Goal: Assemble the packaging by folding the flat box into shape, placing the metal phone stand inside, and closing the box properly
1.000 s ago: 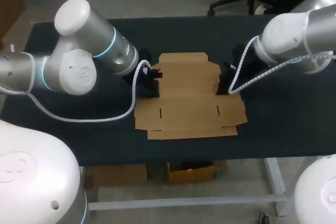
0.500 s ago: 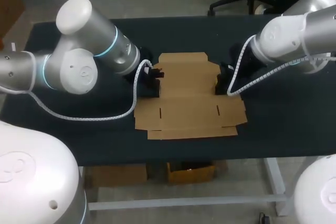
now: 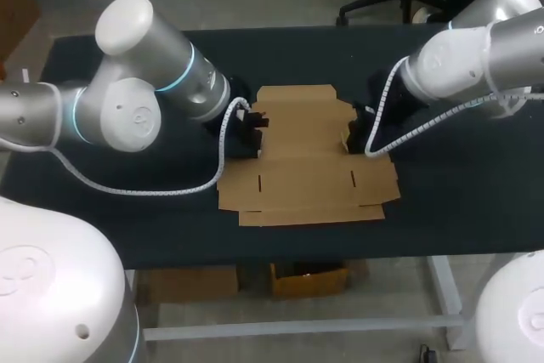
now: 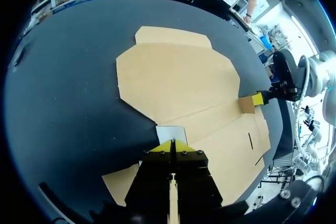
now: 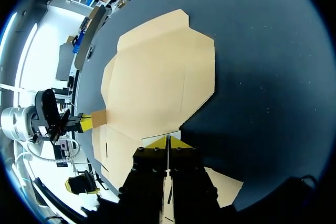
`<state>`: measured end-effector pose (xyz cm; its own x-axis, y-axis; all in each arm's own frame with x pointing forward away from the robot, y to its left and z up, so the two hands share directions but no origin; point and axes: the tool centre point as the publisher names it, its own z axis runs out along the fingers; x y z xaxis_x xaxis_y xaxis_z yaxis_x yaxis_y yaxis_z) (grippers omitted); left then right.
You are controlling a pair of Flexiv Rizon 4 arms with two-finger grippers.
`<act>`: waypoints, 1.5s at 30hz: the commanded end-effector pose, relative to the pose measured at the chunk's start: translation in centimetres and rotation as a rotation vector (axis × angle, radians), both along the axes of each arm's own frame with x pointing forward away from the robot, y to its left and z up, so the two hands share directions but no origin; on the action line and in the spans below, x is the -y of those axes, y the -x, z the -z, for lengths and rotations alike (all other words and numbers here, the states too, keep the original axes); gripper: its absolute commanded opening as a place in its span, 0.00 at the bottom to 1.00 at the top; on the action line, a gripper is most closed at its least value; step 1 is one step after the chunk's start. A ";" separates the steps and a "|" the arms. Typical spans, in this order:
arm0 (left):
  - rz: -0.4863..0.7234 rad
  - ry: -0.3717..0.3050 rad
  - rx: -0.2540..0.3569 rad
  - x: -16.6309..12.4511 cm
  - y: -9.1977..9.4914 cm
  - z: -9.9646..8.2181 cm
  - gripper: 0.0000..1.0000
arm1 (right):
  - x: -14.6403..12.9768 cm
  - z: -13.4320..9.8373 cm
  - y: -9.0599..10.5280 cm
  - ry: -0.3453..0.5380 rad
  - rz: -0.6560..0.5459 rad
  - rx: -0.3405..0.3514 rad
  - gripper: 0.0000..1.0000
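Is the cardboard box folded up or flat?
Flat. The cardboard box lies spread out on the table, its big panels down on the top and no walls standing up.

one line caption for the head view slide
Left claw and right claw push opposite side flaps of the flat cardboard box on the black table

1. Just one cardboard box (image 3: 306, 155) here.
2. Two robot arms: left arm (image 3: 136, 82) and right arm (image 3: 476, 57).
3. Two grippers too: left gripper (image 4: 172, 142), right gripper (image 5: 168, 139).
4. One table (image 3: 476, 201).
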<state>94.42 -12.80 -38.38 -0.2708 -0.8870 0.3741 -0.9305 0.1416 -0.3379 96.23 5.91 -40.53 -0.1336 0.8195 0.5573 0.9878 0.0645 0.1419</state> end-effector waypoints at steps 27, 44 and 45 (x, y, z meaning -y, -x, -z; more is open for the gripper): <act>0.023 -0.013 -0.010 1.6 0.0 0.3 0.00 | -1.3 0.3 0.5 0.046 -0.014 -0.001 0.00; 0.014 -0.039 -0.012 2.1 -0.1 0.9 0.00 | -1.6 0.7 0.3 0.053 0.026 -0.037 0.00; 0.013 -0.040 -0.013 2.1 -0.1 0.9 0.00 | -1.6 0.7 0.3 0.057 0.029 -0.039 0.00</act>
<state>94.40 -14.38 -39.16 -0.2841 -0.8898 0.3570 -0.9317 0.1683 -0.3218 95.85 7.29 -41.24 -0.0914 0.8477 0.5225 0.9936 0.0430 0.1042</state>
